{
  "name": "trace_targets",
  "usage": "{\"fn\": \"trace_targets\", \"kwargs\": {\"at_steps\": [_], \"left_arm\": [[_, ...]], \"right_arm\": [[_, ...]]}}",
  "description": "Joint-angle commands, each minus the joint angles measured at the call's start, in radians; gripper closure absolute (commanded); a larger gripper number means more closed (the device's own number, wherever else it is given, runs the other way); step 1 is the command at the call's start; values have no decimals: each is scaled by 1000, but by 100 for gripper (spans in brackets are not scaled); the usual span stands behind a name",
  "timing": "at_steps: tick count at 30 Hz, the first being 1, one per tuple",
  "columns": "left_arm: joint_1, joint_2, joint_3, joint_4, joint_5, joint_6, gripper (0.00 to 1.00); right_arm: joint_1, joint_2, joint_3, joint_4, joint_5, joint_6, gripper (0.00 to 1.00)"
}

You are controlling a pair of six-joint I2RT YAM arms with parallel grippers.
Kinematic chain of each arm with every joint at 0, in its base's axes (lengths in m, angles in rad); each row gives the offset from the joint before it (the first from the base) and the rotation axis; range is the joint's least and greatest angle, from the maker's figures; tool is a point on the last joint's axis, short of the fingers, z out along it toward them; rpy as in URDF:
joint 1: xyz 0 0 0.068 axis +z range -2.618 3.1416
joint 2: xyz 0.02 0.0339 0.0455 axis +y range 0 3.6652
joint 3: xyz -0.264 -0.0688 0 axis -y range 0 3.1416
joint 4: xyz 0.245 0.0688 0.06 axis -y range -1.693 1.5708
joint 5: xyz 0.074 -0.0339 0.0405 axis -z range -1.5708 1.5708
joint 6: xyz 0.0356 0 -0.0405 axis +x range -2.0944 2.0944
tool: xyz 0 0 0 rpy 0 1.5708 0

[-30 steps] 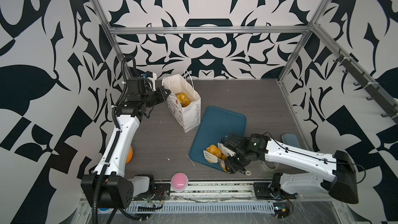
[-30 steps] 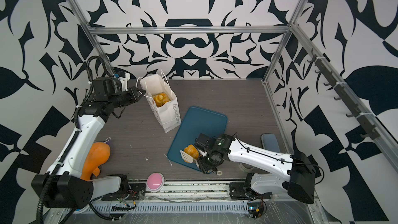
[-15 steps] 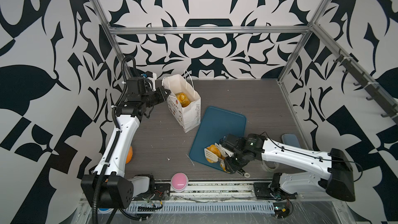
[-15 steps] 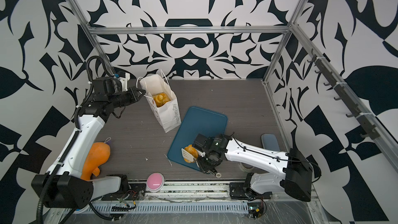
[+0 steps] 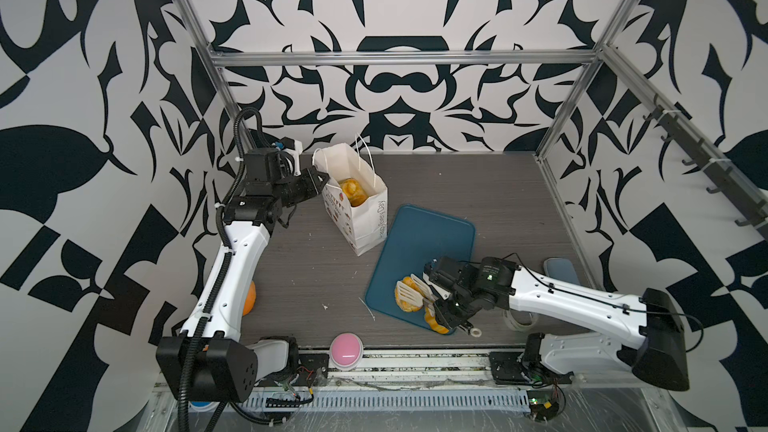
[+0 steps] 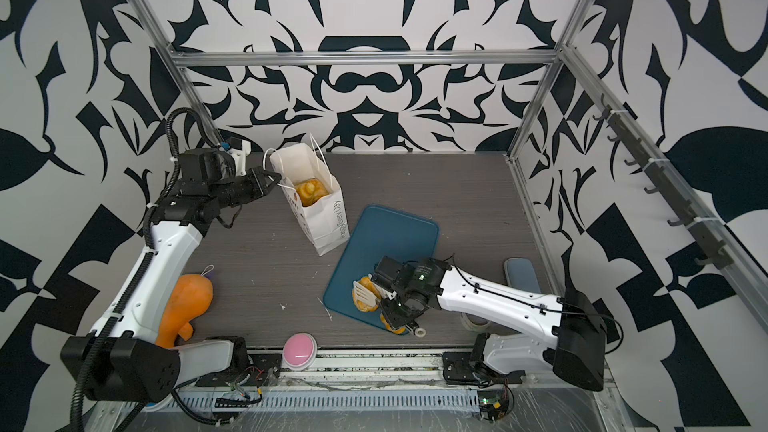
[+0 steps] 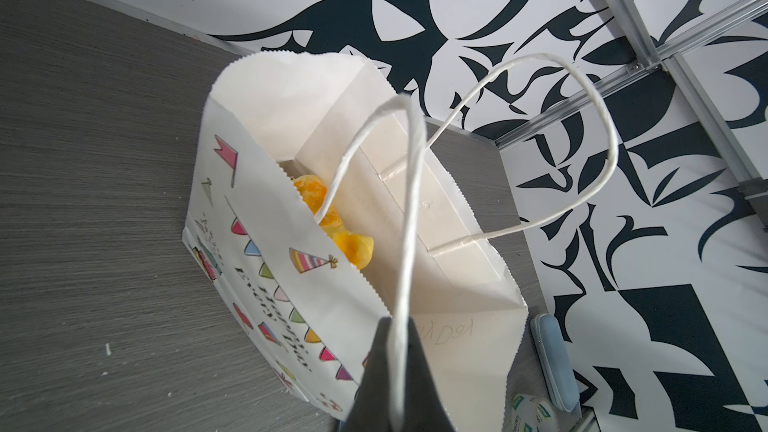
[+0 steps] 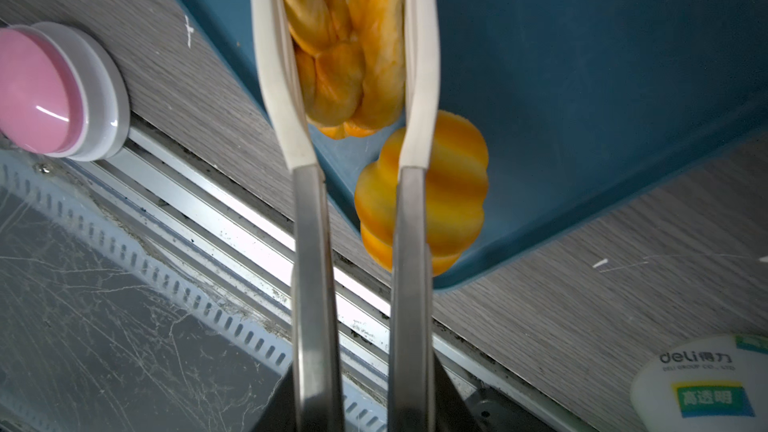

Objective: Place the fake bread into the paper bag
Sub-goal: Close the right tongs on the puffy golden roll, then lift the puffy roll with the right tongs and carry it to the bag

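The white paper bag [image 5: 365,218] [image 6: 324,222] [image 7: 270,243] stands open at the back left, with golden fake bread [image 5: 351,191] [image 6: 309,191] [image 7: 332,222] inside. My left gripper [image 5: 320,178] [image 6: 274,179] [image 7: 399,326] is shut on one cord handle [image 7: 409,222]. My right gripper [image 5: 441,304] [image 6: 392,303] [image 8: 361,409] is shut on a pair of tongs [image 5: 409,290] [image 8: 311,263]. The tongs' white tips [image 8: 270,56] press both sides of a braided loaf [image 5: 405,299] [image 6: 365,292] [image 8: 349,35] on the blue tray [image 5: 432,243] [image 6: 390,238] [image 8: 582,76]. A striped pastry [image 5: 436,324] [image 8: 449,193] lies at the tray's near edge.
A pink button [image 5: 346,350] [image 6: 299,351] [image 8: 41,89] sits at the front edge. An orange plush toy [image 6: 185,305] lies under my left arm. A tape roll [image 8: 706,388] [image 7: 532,409] and a grey-blue pad [image 5: 561,272] [image 6: 521,276] are on the right.
The tongs in my right gripper have squeezed in on the braided loaf, and the right arm has edged slightly left. The left arm and bag have not moved.
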Motion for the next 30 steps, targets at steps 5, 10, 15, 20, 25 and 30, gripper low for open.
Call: {"fn": "trace_targets", "kwargs": {"at_steps": [5, 10, 15, 20, 25, 30], "left_arm": [[2, 5, -21, 4, 19, -3, 100], [2, 6, -21, 5, 19, -4, 100], [2, 6, -21, 6, 19, -5, 100], [2, 6, -19, 8, 18, -5, 100], [2, 6, -19, 8, 18, -5, 100], [2, 6, -19, 7, 20, -6, 100]], "right_arm": [[-39, -64, 89, 0, 82, -27, 67], [-94, -79, 130, -9, 96, -60, 67], [-161, -94, 203, -19, 95, -105, 67], [-180, -77, 311, -40, 108, -145, 66], [-183, -49, 427, -45, 125, -179, 66], [-183, -11, 541, -47, 125, -219, 66]]}}
